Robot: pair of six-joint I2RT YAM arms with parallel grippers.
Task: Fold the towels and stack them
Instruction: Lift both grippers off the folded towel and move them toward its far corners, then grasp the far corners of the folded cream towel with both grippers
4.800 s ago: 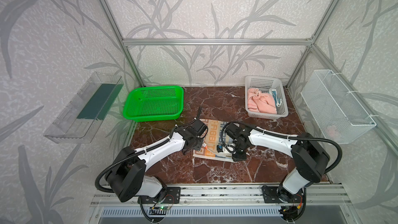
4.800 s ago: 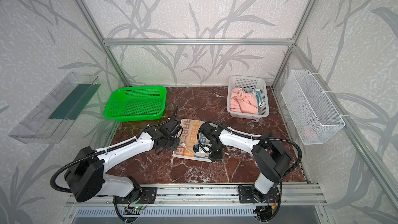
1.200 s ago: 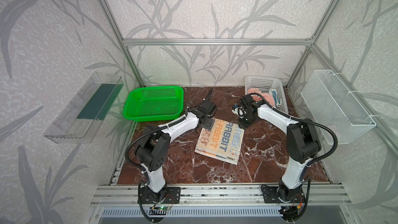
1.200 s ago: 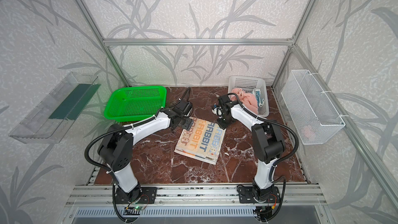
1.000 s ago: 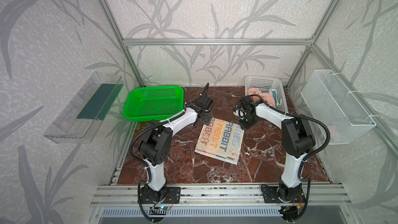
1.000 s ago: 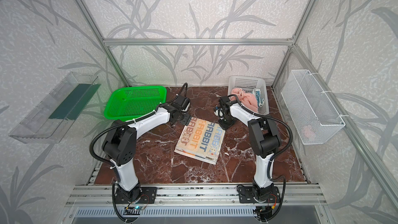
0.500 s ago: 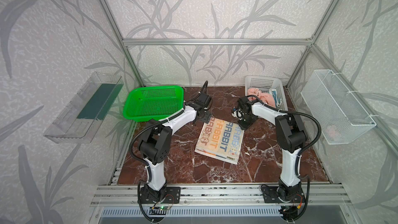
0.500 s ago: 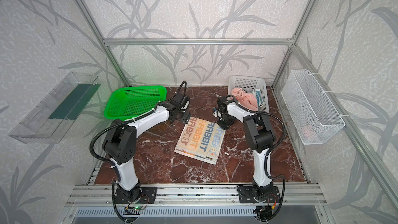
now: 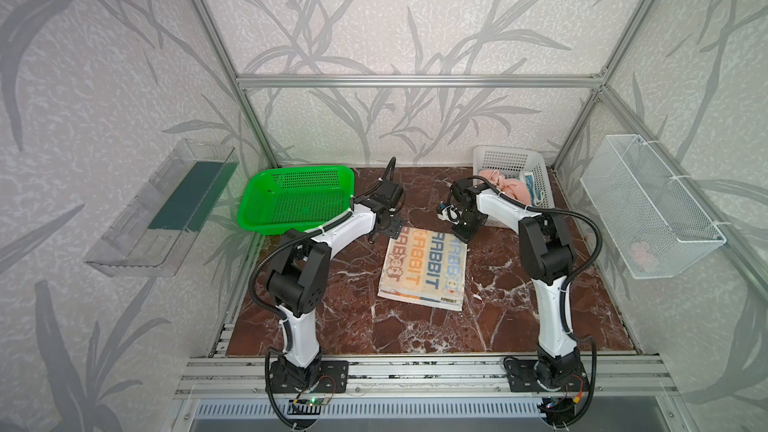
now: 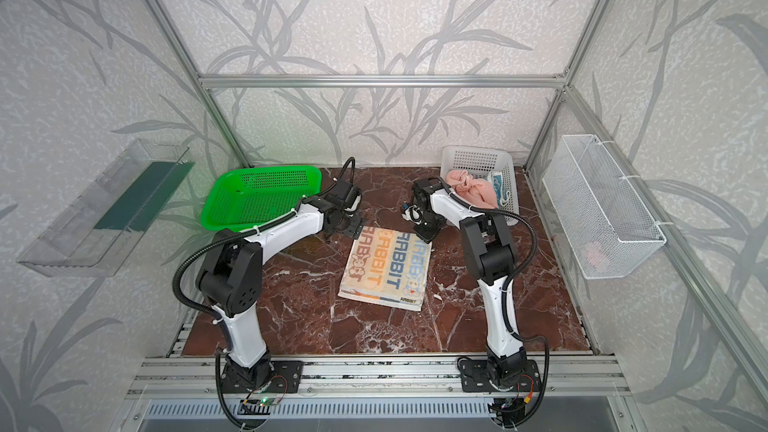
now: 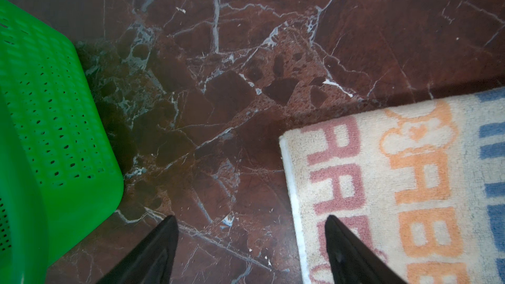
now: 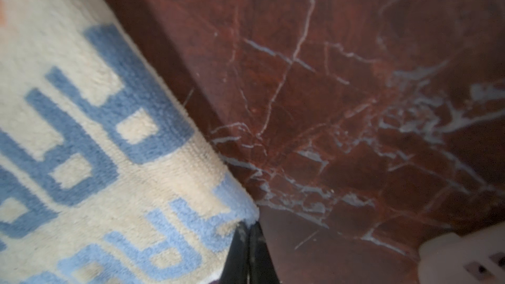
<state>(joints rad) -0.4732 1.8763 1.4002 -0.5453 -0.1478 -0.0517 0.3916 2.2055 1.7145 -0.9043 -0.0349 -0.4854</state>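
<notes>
At mid-table the cream towel (image 9: 424, 268) lies flat. The right gripper (image 12: 247, 230) is clamped, seemingly pinching one far corner, while the left gripper (image 11: 250, 217) gapes wide astride the other, presumably for a two-handed fold.

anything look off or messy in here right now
Mostly tidy. The cream towel lies folded flat but slightly askew on the table. The pink towel sits crumpled in the white basket, unfolded, with the teal towel wedged beside it. Nothing spilled or damaged.
</notes>
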